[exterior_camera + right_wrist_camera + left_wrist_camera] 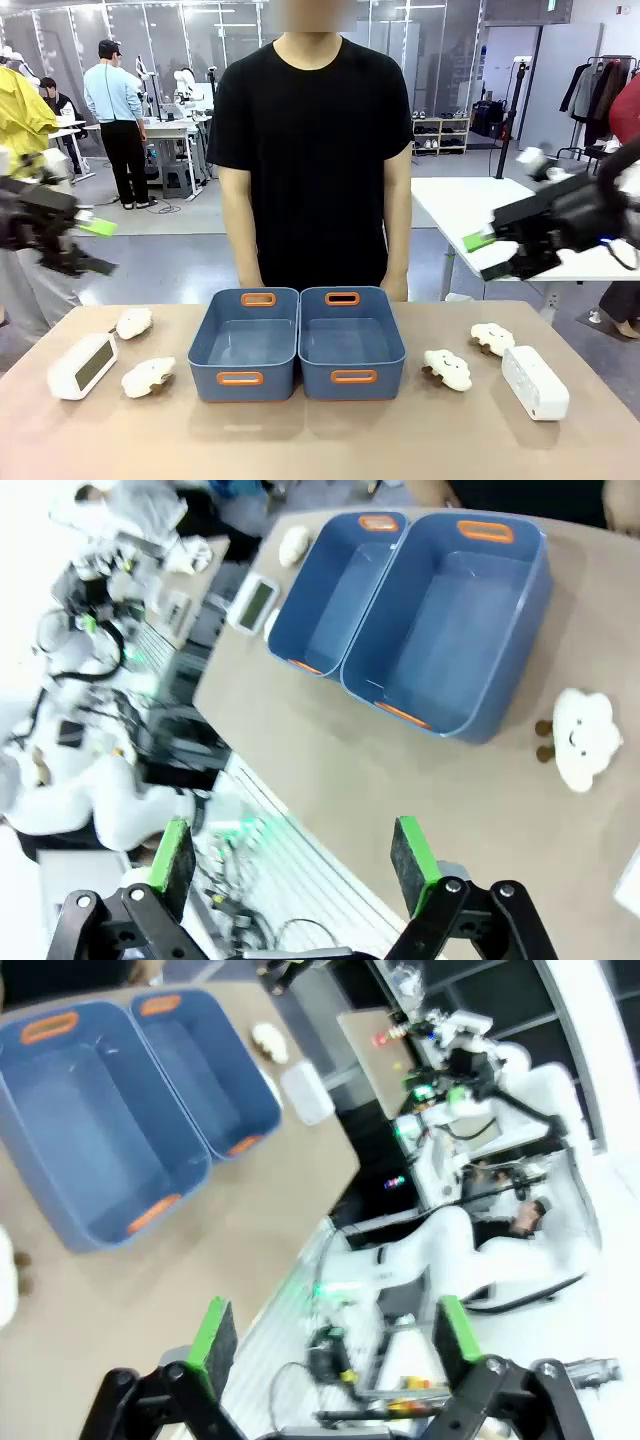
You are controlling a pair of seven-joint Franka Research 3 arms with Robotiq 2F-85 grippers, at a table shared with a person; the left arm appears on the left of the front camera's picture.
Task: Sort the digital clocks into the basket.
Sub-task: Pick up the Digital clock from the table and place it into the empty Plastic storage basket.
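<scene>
One digital clock (pixel 82 365) lies on the surface (pixel 320 440) at nine o'clock from the paired blue baskets (pixel 298 345), the other clock (pixel 535 382) at three o'clock (light, stiff, probably slick shells: pinch across the narrow width), while left fingers (pixel 214 1336) and right fingers (pixel 410 852) hang wide apart, empty.

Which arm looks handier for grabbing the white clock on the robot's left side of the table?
Likely left: the left gripper hangs open above that end, where the digital clock lies; the right gripper hovers at the opposite end, by the other clock.
</scene>
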